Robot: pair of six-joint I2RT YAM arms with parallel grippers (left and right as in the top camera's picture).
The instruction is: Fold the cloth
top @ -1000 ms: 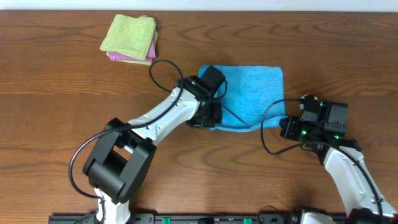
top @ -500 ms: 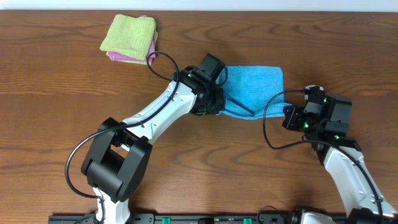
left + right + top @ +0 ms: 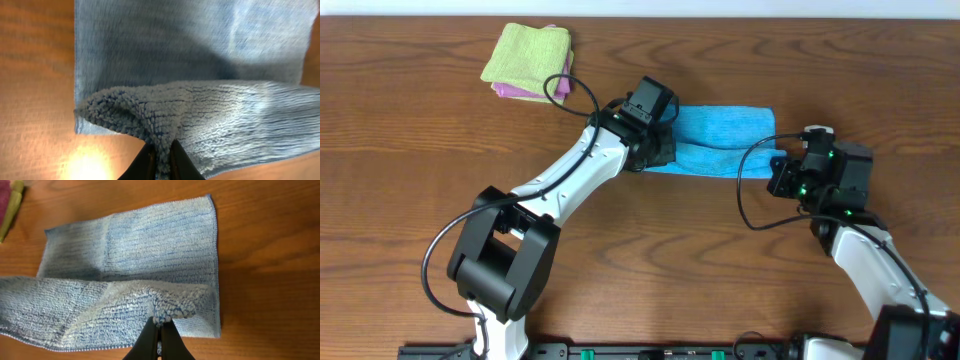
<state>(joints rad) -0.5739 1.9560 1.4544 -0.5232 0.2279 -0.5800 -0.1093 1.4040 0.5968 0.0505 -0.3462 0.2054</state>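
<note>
Your left gripper pinched a raised fold of the cloth near the middle of the table; your right gripper pinched its bunched corner.

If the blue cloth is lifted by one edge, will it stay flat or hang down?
Probably it hangs: the cloth bunches into a soft peak where the jaws pinch it, and the lifted edge sags. It is likely light, as two small pinches carry the fold. Its looped pile looks grippy, so slipping seems unlikely.
</note>
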